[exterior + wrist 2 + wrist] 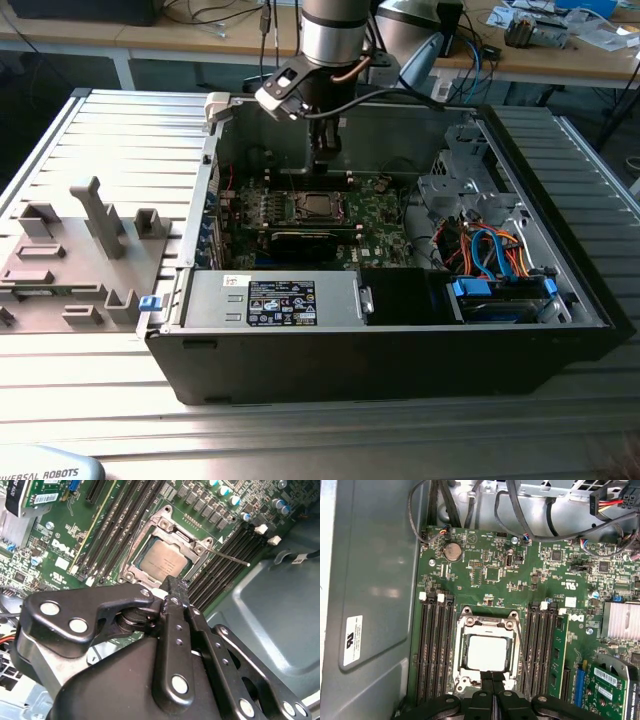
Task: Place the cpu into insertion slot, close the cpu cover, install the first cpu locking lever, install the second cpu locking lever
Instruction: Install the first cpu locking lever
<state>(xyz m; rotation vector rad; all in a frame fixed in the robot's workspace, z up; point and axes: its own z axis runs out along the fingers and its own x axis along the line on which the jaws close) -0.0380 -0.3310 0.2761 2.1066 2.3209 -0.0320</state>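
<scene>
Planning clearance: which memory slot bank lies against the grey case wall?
The bank across the cpu from the finned heatsink; the other sits mid-board.

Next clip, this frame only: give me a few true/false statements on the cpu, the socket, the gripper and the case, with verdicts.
1. The cpu lies in the insertion slot. True.
2. The gripper is holding the cpu. False: it is shut on nothing, close to the slot's edge.
3. Memory slots run along both sides of the insertion slot. True.
4. The computer case is closed up. False: it is open, with the motherboard exposed.
5. The gripper hangs outside the case. False: in the exterior view it is inside the case, above the motherboard.
</scene>
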